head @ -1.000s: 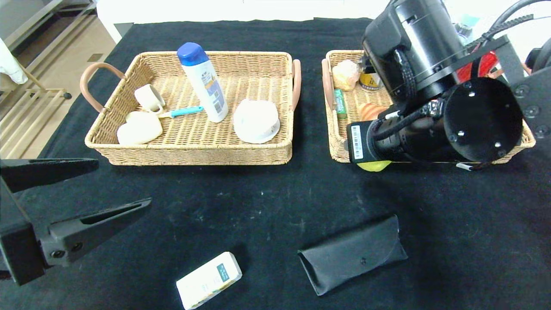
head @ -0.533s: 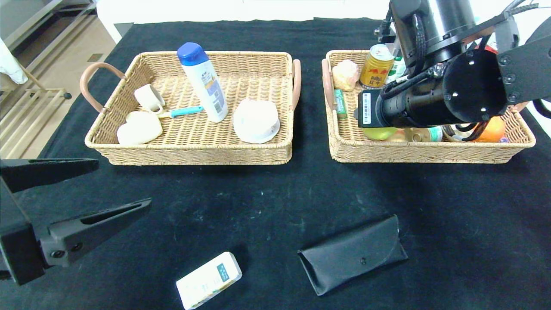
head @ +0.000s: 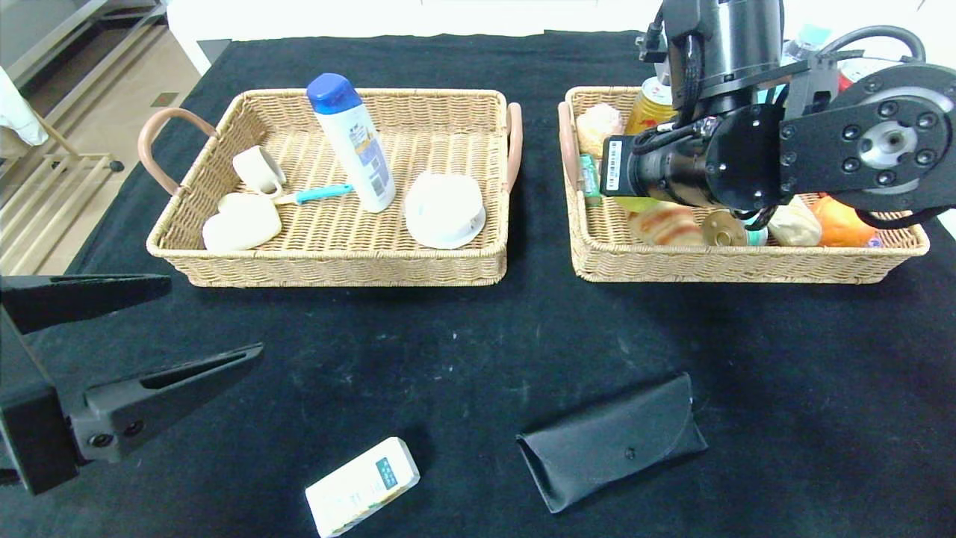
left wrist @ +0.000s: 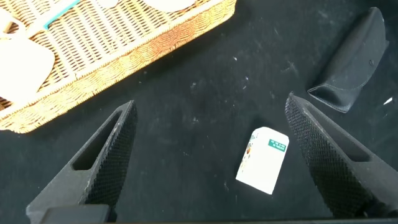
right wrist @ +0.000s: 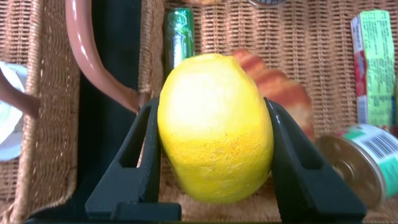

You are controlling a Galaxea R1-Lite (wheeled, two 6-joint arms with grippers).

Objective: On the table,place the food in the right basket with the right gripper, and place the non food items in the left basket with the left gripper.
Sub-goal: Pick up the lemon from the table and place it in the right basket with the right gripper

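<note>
The counter has a black cloth on it, with tan floor off to the left. The right end effector pinches the lemon over the right basket. The left end effector is spread wide above the white carton, near the black glasses case.

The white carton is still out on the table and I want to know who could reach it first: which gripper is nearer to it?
Left. The left gripper hovers open right above the white carton; the right gripper is far off over the right basket, holding the lemon.
</note>
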